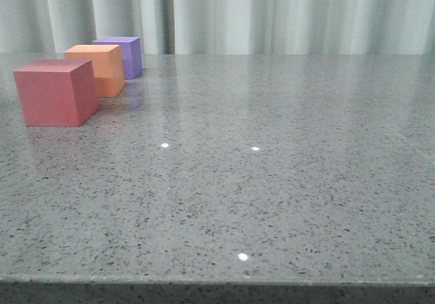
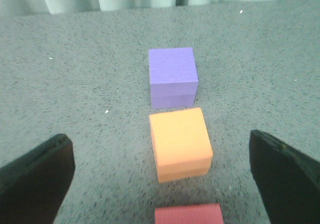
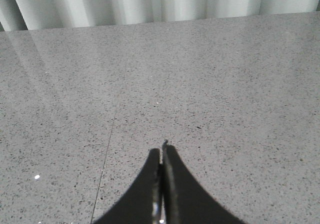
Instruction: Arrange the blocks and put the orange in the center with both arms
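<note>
Row looks done on far-left counter [image 1: 272,181]: orange cube [image 2: 180,144] between purple cube [image 2: 172,76] and red cube [image 2: 189,214]; left pincer [image 2: 160,179] spread, empty; right pincer [image 3: 161,166] pressed together; probably just retreat.

Three matte cubes in a row at table's 10 o'clock: pinkish-red cube [image 1: 56,92] nearest, orange cube [image 1: 97,69] centre, purple cube [image 1: 122,56] farthest; all upright.

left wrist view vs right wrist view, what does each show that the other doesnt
Only the left wrist view shows the three blocks in a row: purple block, orange block and the top of the pinkish-red block, with the left claw spread wide open. Only the right wrist view shows the right claw, shut on nothing. Both show the speckled grey table and pale curtain.
</note>
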`<state>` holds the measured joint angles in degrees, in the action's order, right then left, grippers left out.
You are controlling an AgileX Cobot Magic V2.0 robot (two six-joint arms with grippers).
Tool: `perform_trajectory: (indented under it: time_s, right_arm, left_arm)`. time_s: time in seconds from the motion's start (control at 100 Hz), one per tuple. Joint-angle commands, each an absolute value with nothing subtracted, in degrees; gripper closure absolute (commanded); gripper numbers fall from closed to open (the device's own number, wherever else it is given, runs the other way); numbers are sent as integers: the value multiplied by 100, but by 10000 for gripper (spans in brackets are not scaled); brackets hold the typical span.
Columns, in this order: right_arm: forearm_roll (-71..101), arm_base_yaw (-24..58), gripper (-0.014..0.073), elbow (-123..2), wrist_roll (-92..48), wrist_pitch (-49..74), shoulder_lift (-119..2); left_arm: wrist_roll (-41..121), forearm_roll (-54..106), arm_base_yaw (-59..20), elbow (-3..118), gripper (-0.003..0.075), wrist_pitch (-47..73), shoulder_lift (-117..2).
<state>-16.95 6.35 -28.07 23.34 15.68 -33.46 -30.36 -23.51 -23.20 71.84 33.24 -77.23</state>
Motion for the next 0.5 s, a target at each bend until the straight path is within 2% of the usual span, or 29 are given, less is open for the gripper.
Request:
perform_trajectory:
  time_s: [0.0,0.49]
  right_arm:
    - [-1827,614,662,-2961,2274,1139,-3351]
    - [-1827,614,662,-2961,2274,1139,-3351]
  left_arm:
    - [-3041,-2452,-2297,6835,63,2852,-6885]
    - [-3041,-2435,-2297,3849,77,2701,-3641]
